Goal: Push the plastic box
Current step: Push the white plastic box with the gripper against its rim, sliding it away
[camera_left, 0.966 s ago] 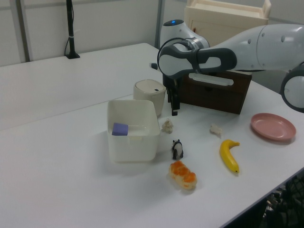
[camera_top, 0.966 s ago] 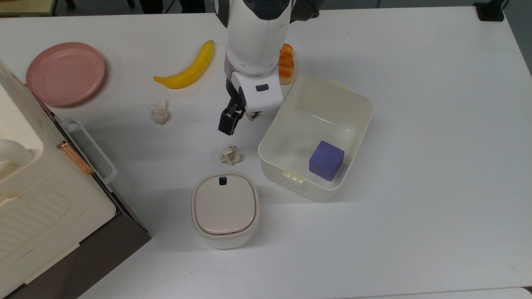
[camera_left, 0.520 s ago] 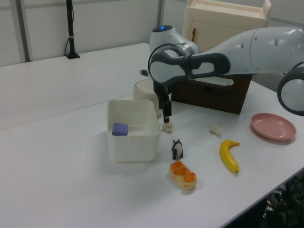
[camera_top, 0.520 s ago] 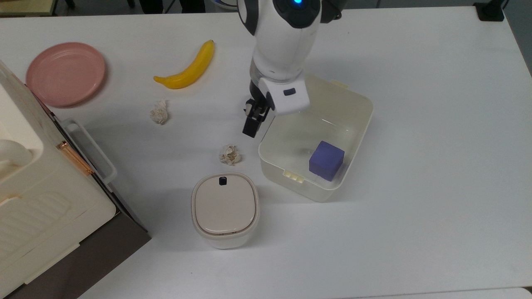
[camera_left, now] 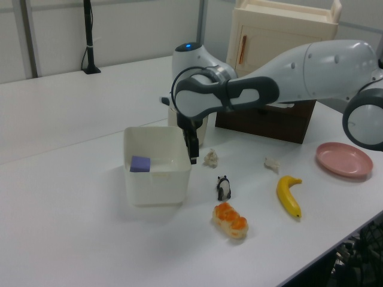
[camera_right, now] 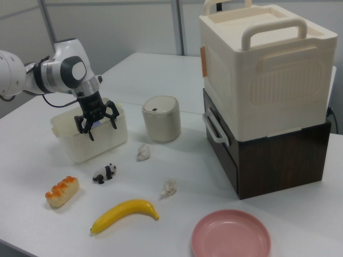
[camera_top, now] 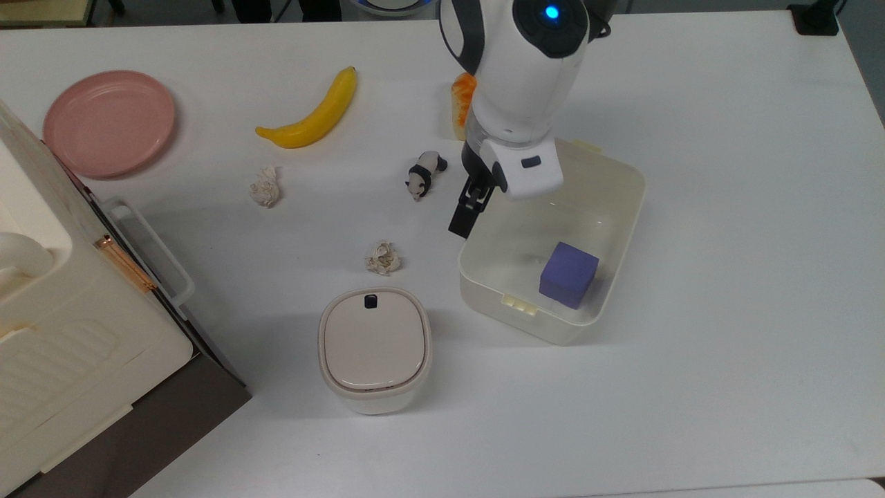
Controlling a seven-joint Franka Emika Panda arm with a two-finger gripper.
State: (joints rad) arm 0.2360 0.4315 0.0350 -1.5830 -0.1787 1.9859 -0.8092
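Beside plastic box (camera_top: 626, 207) w/ purple cube (camera_top: 568, 274), tool (camera_top: 464, 216) narrow; panda (camera_top: 425, 173) nearby.

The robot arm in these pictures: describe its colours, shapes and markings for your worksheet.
The arm has smooth, rounded glossy white shells with dark grey bands at the joints. A blue light glows on one joint. A white block at the wrist carries a small dark button. The pincer is black, with slim straight fingers.

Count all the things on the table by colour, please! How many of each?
Yellow: 1, banana
Pink: 1, plate
Purple: 1, cube
Orange: 1, sushi toy
Black-and-white: 1, panda
Cream: 5, plastic box, bin, appliance, two paper wads
Total: 10
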